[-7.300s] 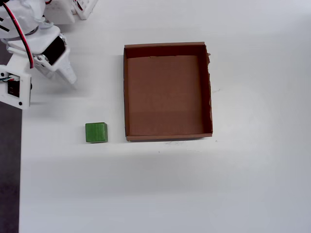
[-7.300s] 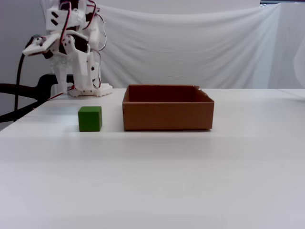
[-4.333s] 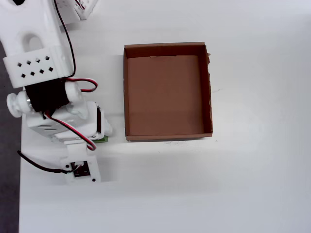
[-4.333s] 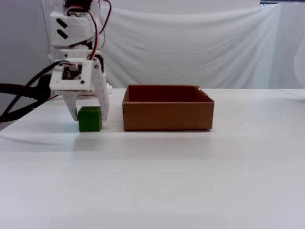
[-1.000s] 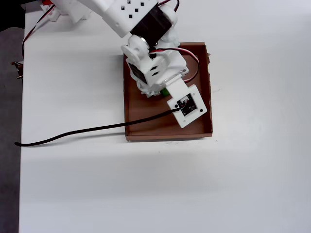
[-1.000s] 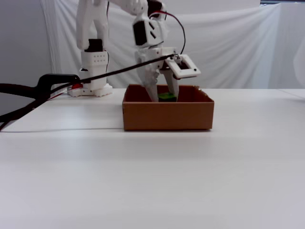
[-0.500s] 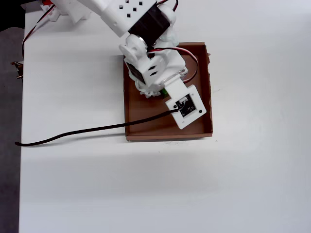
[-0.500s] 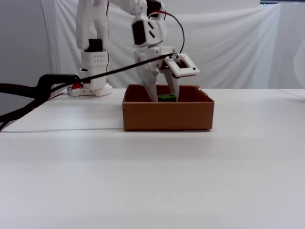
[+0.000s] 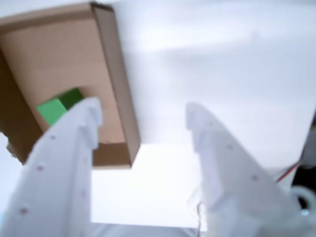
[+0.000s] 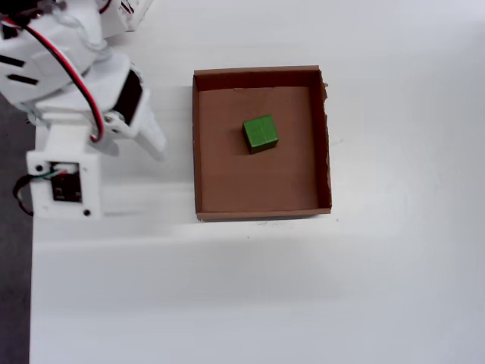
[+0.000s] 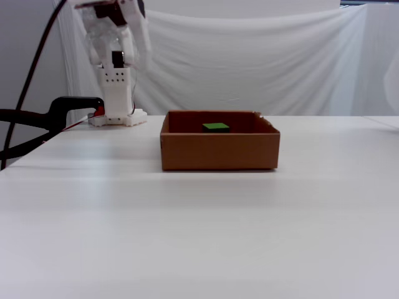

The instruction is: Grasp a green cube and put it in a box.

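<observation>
The green cube [image 10: 260, 133] lies inside the brown cardboard box [image 10: 227, 178], a little above the middle of its floor. In the wrist view the cube [image 9: 58, 105] shows in the box [image 9: 59, 54] at upper left, partly behind my left finger. In the fixed view only the cube's top [image 11: 216, 127] shows over the box wall [image 11: 218, 151]. My gripper [image 9: 144, 109] is open and empty. In the overhead view the gripper [image 10: 154, 140] is left of the box, apart from it. In the fixed view the gripper [image 11: 138, 25] is raised high above the base.
The arm's white base [image 10: 64, 182] with red and black wires stands at the table's left edge. A black clamp [image 11: 75, 104] grips that edge. A white cloth [image 11: 262, 56] hangs behind the table. White table [image 10: 303, 288] surrounds the box.
</observation>
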Available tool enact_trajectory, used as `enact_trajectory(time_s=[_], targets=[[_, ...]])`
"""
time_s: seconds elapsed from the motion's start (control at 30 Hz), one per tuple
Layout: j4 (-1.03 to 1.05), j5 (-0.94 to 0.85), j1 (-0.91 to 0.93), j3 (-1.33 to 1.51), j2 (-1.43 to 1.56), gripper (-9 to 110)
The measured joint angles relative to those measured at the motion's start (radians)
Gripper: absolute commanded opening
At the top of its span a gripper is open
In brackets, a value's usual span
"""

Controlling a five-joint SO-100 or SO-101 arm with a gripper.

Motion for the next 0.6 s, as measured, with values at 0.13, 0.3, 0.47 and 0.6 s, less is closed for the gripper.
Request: enact_trajectory(time_s=[0.13, 0.3, 0.47, 0.6], targets=[[0.054, 0.058, 0.176, 0.221, 0.253, 22], [0.071, 0.086, 0.249, 0.511, 0.509, 22], [0.057, 0.11, 0.262, 0.758, 0.732, 22], [0.011, 0.117, 0.264, 1.0, 0.982, 22]])
